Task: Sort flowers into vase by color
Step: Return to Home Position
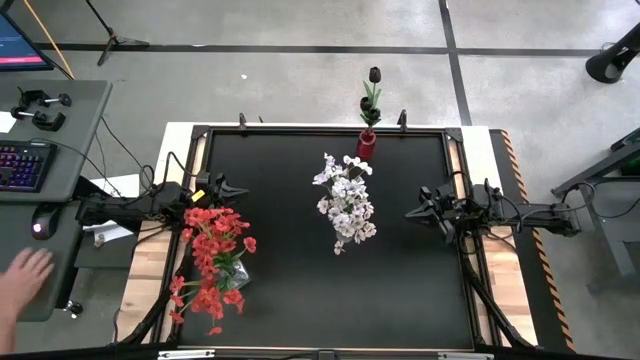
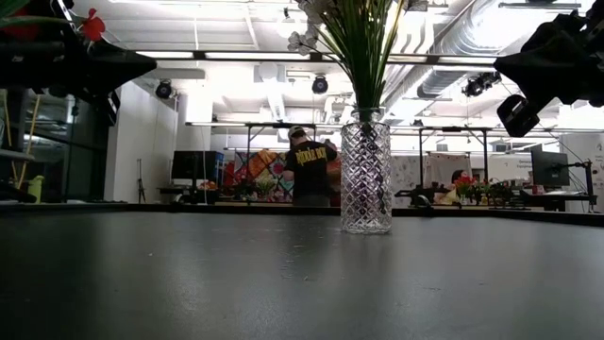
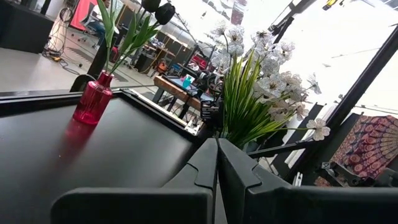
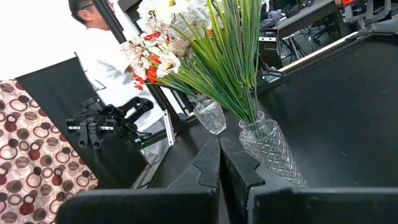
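Observation:
White flowers (image 1: 346, 198) stand by their green stems in a clear cut-glass vase (image 2: 366, 178) at the table's middle; the right wrist view shows this vase (image 4: 264, 146) too. Red flowers (image 1: 212, 262) stand in a second clear vase (image 4: 209, 115) near the left edge. A dark bloom (image 1: 373, 75) on a leafy stem stands in a small red vase (image 1: 366, 144) at the far edge, also seen as the red vase (image 3: 93, 98) in the left wrist view. My left gripper (image 1: 238, 190) is shut beside the red flowers. My right gripper (image 1: 409, 212) is shut, to the right of the white flowers.
The black table top (image 1: 290, 290) has raised rails along its edges (image 1: 320, 130). A desk with a keyboard (image 1: 22, 165) stands left of the table, where a person's hand (image 1: 22, 280) shows. Another person stands in the room behind (image 2: 311, 170).

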